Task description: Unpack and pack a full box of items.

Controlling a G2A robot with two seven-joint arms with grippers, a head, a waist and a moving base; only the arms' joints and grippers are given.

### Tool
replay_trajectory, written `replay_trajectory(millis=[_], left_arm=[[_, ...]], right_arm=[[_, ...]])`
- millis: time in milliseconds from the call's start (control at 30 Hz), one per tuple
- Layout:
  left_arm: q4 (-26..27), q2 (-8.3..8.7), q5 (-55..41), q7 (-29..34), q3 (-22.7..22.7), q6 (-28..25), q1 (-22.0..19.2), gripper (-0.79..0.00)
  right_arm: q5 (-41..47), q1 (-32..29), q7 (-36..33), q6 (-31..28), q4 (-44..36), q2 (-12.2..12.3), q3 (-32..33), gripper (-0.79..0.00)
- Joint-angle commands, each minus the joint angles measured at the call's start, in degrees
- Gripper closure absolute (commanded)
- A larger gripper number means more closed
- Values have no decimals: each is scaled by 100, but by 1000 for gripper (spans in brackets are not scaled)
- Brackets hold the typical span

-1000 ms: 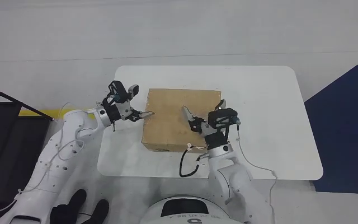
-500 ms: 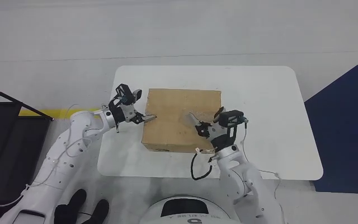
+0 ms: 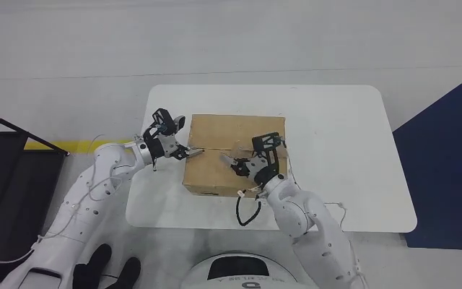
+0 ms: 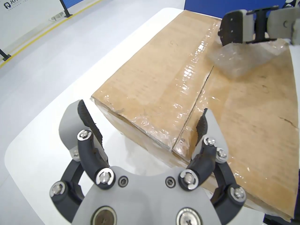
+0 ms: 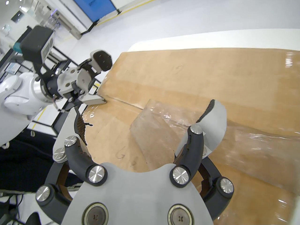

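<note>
Cardboard box (image 3: pixel 224 134) (image 4: pixel 164 76) (image 5: pixel 199 71), shut and brown, sits on the white table (image 3: pixel 339 130) (image 4: pixel 58 99) (image 5: pixel 187 38) directly in front of both grippers, with its flaps closed and shiny clear tape running along the middle seam (image 4: pixel 196 99) (image 5: pixel 124 101). The left gripper (image 3: pixel 184 139) (image 4: pixel 143 108) (image 5: pixel 99 80) is at one end of the box, spread wide, with the box's top edge and the end of the seam between its two fingers. One finger (image 4: pixel 206 122) has its tip just over the top of the box, right beside the seam, while the other finger (image 4: pixel 82 113) hangs off the side of the box, over bare table. Whether the nearer tip actually touches the cardboard cannot be told. The right gripper (image 3: pixel 242 157) (image 5: pixel 145 112) (image 4: pixel 255 26) is above the top of the box, near the middle, over the seam, farther along it from the left gripper and pointing towards it; it too is spread wide. Between and just below its fingers a loose, wrinkled flap of clear tape (image 3: pixel 232 154) (image 5: pixel 159 122) (image 4: pixel 239 58) stands up off the cardboard, lifted at the end nearest the left gripper and trailing back under the right gripper's palm. One dark pad of the right gripper is right at the flap's raised edge, but the fingers are not closed on it. The two grippers face each other along the box top, near but apart.
</note>
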State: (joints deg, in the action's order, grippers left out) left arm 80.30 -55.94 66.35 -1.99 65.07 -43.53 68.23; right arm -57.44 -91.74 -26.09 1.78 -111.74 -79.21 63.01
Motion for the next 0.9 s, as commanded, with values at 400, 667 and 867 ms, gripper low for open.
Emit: replay_trajectory(millis=[400, 667, 867], left_arm=[[52, -42, -16, -95, -7, 67, 41, -785], [13, -45, -28, -165, 69, 109, 136, -785], [-45, -33, -74, -147, 192, 97, 165, -785]], right_arm=[[1413, 1112, 445, -1169, 450, -242, -1185, -785], [1247, 148, 1933, -1809, -284, -53, -278, -785], [629, -951, 2823, -1394, -778, 92, 694, -785]])
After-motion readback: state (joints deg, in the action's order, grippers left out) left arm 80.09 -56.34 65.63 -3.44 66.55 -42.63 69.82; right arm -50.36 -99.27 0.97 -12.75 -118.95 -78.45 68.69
